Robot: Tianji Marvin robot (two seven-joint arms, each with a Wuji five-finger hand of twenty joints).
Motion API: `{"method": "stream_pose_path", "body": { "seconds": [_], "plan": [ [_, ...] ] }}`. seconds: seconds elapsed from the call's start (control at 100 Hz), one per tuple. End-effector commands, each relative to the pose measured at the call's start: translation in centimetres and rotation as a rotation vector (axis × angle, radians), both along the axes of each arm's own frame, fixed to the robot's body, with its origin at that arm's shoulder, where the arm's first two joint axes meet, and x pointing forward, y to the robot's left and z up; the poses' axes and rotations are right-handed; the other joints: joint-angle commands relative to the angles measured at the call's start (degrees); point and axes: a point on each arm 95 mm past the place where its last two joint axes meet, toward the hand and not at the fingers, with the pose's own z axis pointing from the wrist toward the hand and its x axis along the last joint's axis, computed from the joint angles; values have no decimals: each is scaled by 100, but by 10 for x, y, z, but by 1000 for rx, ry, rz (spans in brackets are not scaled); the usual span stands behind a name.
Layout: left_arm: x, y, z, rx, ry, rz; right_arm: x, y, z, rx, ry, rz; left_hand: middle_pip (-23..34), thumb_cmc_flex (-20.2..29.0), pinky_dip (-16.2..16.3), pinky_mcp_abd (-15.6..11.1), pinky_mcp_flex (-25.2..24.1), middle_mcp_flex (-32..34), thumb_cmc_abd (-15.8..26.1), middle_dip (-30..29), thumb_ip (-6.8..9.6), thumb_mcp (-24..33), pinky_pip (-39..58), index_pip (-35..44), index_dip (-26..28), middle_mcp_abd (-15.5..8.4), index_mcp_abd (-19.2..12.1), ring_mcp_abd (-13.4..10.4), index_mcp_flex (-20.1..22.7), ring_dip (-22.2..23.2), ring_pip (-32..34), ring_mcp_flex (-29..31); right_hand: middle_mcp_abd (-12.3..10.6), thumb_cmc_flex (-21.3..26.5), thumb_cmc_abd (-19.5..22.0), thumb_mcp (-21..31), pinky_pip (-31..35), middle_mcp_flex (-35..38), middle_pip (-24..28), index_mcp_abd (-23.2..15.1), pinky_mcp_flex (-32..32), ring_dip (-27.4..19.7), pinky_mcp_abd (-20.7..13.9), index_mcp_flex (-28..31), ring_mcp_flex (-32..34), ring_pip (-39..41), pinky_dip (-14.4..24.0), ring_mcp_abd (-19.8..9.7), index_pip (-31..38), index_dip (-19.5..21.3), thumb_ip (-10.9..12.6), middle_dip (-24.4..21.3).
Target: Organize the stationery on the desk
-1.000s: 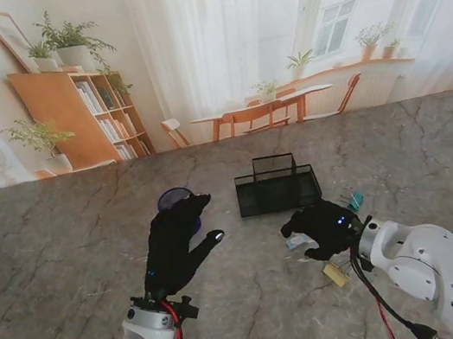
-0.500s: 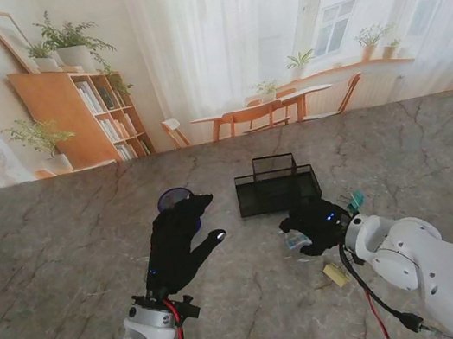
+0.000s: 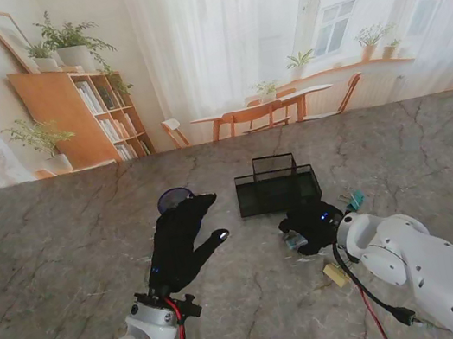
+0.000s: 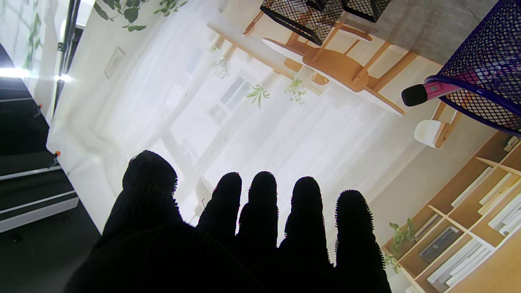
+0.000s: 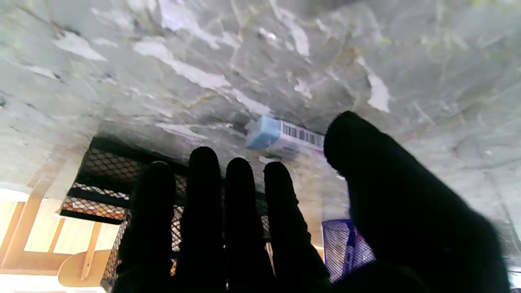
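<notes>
No words or numbers can be read. The only marking is a barcode on the white label of the blue eraser (image 5: 281, 136), lying on the worktop (image 5: 366, 49); any digits there are too small to tell.

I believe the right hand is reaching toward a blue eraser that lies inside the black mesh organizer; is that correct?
Not quite. The blue eraser lies on the bare marble table, outside the black mesh organizer. The right wrist view shows it resting on the stone beyond the fingertips of the right hand, with the organizer off to one side. The rest stands: the open hand is reaching toward it.
</notes>
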Motion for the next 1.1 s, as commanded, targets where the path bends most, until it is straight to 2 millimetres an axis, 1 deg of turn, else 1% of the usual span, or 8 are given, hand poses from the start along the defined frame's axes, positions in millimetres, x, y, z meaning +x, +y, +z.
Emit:
{"method": "stream_pose_path", "body": {
  "seconds": [0.0, 0.26, 0.41, 0.46, 0.48, 0.58, 0.77, 1.09],
  "plan": [
    [-1, -2, -2, -5, 8, -6, 3, -6, -4, -17, 22, -12, -3, 90, -97, -34, -74, 78, 489, 22, 267, -127, -61, 10, 75, -128, -128, -166, 62, 32, -27, 35, 90, 42, 103, -56, 207, -50, 163, 98, 15, 98, 173, 102, -18, 101, 87, 116, 43, 162, -42, 91],
    [0, -2, -2, 3, 9, -6, 8, -8, -14, -26, 60, -18, 0, 100, -91, -45, -65, 78, 495, 25, 266, -126, -72, 12, 78, -135, -127, -177, 64, 34, -26, 35, 51, 42, 85, -24, 226, 226, 268, -21, 180, 118, 147, 451, 172, 174, 99, 74, 253, 270, -40, 107],
    [1, -1, -2, 1, 8, -3, 9, -9, -19, -37, 71, -11, 3, 111, -87, -55, -63, 83, 497, 27, 265, -127, -77, 15, 80, -137, -128, -179, 68, 35, -26, 42, -44, 159, -31, 113, 250, 590, 477, -288, 347, 168, 176, 933, 399, 313, 120, 37, 841, 557, -39, 176],
    [1, -1, -2, 0, 7, -1, 9, -9, -20, -38, 73, -12, 3, 121, -86, -56, -58, 84, 500, 28, 266, -123, -77, 12, 80, -138, -126, -173, 62, 36, -25, 44, -82, 234, -148, 180, 265, 721, 546, -417, 431, 191, 180, 1102, 489, 381, 135, 10, 1176, 576, -185, 183],
    [1, -1, -2, 1, 7, -1, 9, -10, -20, -38, 73, -11, 1, 117, -86, -59, -60, 79, 500, 27, 265, -126, -79, 13, 80, -136, -123, -180, 63, 36, -25, 43, -108, 303, -259, 224, 278, 815, 586, -491, 500, 202, 184, 1116, 572, 426, 151, -8, 1510, 268, -345, 177],
    [1, -1, -2, 0, 5, 1, 9, -11, -23, -45, 76, -6, 6, 121, -83, -56, -55, 90, 499, 31, 264, -127, -80, 15, 81, -140, -123, -188, 69, 38, -22, 52, -174, 491, -524, 270, 315, 1074, 682, -684, 695, 235, 191, 1164, 780, 559, 168, -60, 2346, -314, -597, 174],
    [1, 0, -3, -1, 5, 2, 8, -12, -27, -48, 82, -2, 11, 130, -78, -61, -51, 101, 497, 35, 264, -129, -81, 22, 84, -144, -131, -192, 82, 43, -18, 61, -295, 667, -789, 328, 358, 1448, 779, -979, 997, 248, 185, 1303, 1102, 699, 158, -158, 3187, -1055, -739, 220],
    [1, 0, -4, 0, 6, 1, 10, -10, -29, -26, 93, 3, 13, 145, -74, -64, -52, 102, 488, 39, 263, -128, -83, 28, 89, -147, -124, -189, 96, 49, -14, 72, -458, 772, -917, 533, 396, 1809, 967, -1420, 1334, 241, 211, 1591, 1443, 806, 130, -274, 3791, -974, -737, 379]
  ]
}}
